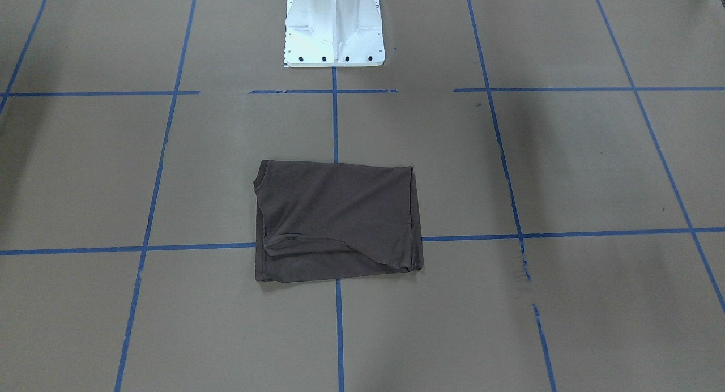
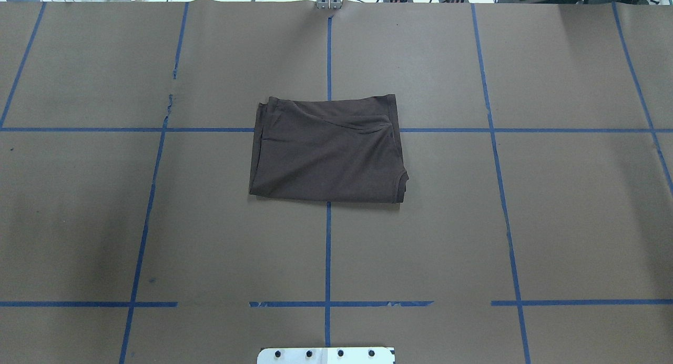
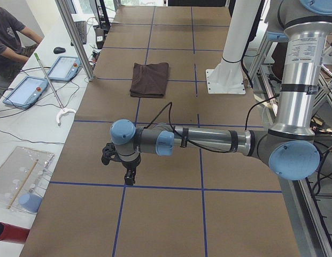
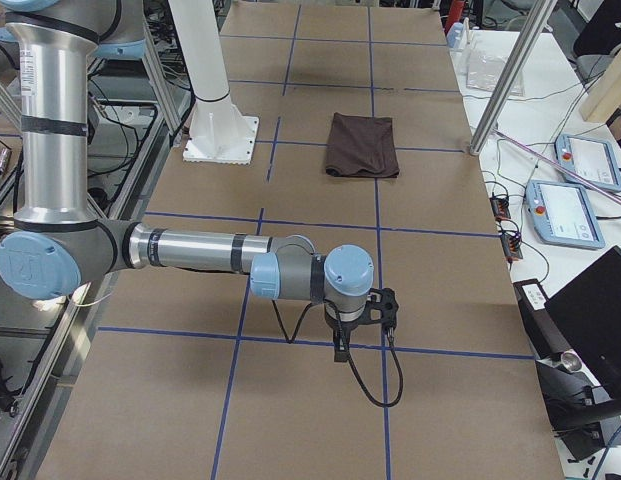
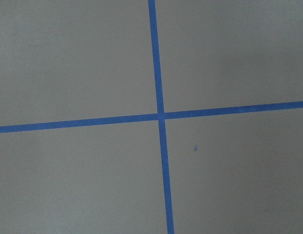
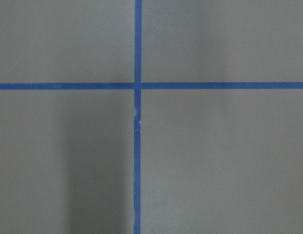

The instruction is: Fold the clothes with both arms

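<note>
The clothes are one dark grey-brown T-shirt (image 1: 340,219) (image 2: 328,151), folded into a flat rectangle at the middle of the table. It also shows far off in both side views (image 3: 149,79) (image 4: 362,145). No arm touches it. My left gripper (image 3: 129,176) hangs over the brown paper near the table's left end, well away from the shirt. My right gripper (image 4: 340,350) hangs the same way near the right end. Both show only in the side views, so I cannot tell if they are open or shut. The wrist views hold only paper and blue tape.
The white pedestal (image 1: 334,29) (image 2: 326,355) stands at the robot's side of the table. Blue tape lines (image 2: 328,248) grid the brown paper. A seated person (image 3: 8,37), tablets (image 3: 26,91) (image 4: 565,215) and a metal post (image 3: 75,37) line the operators' side.
</note>
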`<state>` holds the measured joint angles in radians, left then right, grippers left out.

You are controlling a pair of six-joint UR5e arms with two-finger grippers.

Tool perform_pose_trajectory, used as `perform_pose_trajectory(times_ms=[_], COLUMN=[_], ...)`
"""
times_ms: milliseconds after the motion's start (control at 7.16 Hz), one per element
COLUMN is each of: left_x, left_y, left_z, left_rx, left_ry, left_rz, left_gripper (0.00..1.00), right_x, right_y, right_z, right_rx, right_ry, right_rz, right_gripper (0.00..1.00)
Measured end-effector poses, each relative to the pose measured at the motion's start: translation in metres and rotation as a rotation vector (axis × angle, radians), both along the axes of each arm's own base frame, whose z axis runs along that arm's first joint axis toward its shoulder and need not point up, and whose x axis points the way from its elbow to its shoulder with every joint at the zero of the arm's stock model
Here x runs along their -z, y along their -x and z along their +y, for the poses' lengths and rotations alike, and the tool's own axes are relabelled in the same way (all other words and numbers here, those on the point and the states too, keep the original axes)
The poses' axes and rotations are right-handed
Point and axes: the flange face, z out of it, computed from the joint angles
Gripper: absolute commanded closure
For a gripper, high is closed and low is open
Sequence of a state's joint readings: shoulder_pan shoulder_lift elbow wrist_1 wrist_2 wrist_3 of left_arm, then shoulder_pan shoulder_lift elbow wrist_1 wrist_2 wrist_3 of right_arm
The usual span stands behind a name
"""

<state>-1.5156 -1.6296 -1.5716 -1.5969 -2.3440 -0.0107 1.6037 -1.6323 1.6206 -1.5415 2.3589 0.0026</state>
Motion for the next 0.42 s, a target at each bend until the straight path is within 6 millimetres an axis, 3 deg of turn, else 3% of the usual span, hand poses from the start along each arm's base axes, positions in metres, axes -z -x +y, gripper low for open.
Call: perform_pose_trajectory(times_ms=[419], left_x=[0.0013], left_y=[0.0000], left_z=[-0.0005], left_rx=[0.000], left_ry=[-0.003], left_rz=[0.000], left_gripper=[0.00], right_x=[0.0103], right_y=[0.0001], right_z=[-0.0106], right_rx=[-0.008], right_ry=[-0.022], right_rz=[-0.002], right_gripper=[0.00])
